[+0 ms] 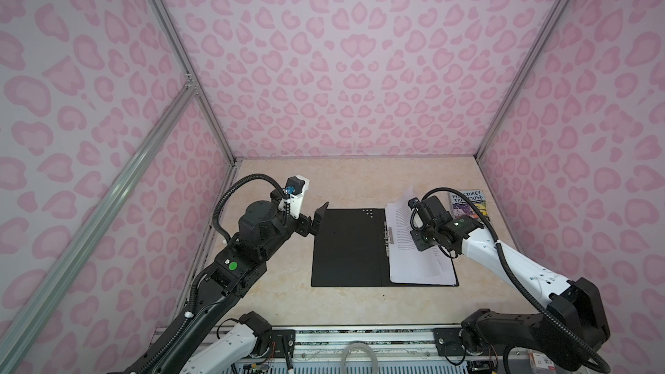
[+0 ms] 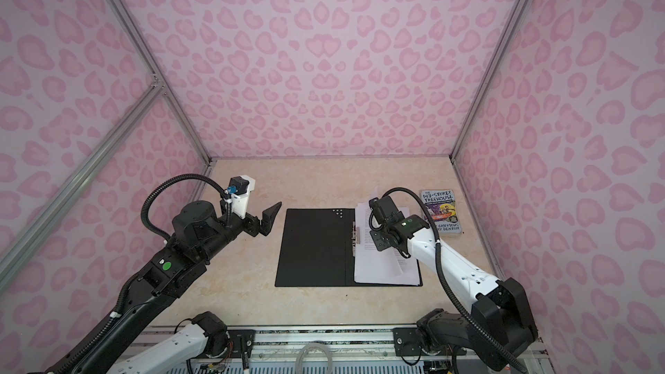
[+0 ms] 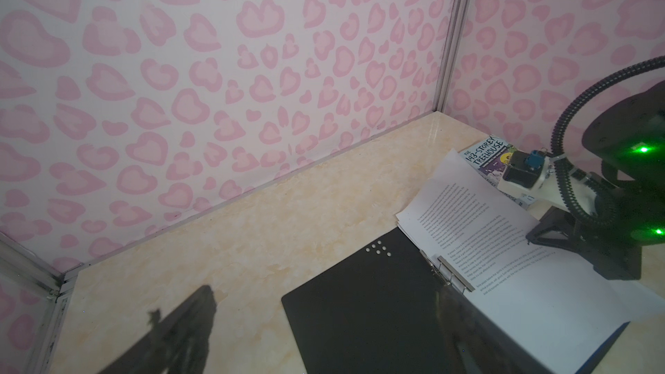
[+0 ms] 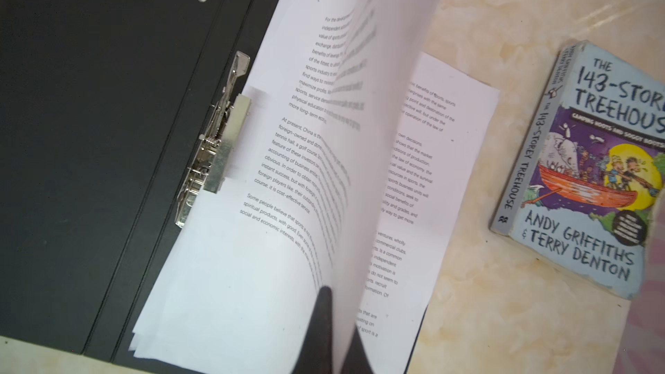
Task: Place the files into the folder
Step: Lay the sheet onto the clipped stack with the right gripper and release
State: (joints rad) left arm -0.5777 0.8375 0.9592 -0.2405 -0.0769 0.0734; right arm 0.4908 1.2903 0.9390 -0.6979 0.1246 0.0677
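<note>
The folder [image 1: 345, 246] [image 2: 313, 246] lies open and flat on the table, black inside up, with its metal spine clip [image 4: 223, 145] down the middle. The files [image 1: 414, 268] [image 2: 378, 268], white sheets of printed text, lie stacked on its right half. My right gripper [image 4: 338, 304] [image 1: 419, 241] is shut on the edge of one sheet [image 4: 378, 102], which stands curled up above the stack. My left gripper [image 1: 320, 215] [image 2: 270, 215] hovers open and empty just left of the folder's far left corner. In the left wrist view the folder [image 3: 360, 311] lies partly between its fingers.
A small "143-Storey Treehouse" paperback [image 1: 467, 203] [image 4: 593, 174] lies on the table right of the folder, near the right wall. Pink patterned walls enclose the table on three sides. The arm bases and a metal rail [image 1: 360, 336] run along the front edge.
</note>
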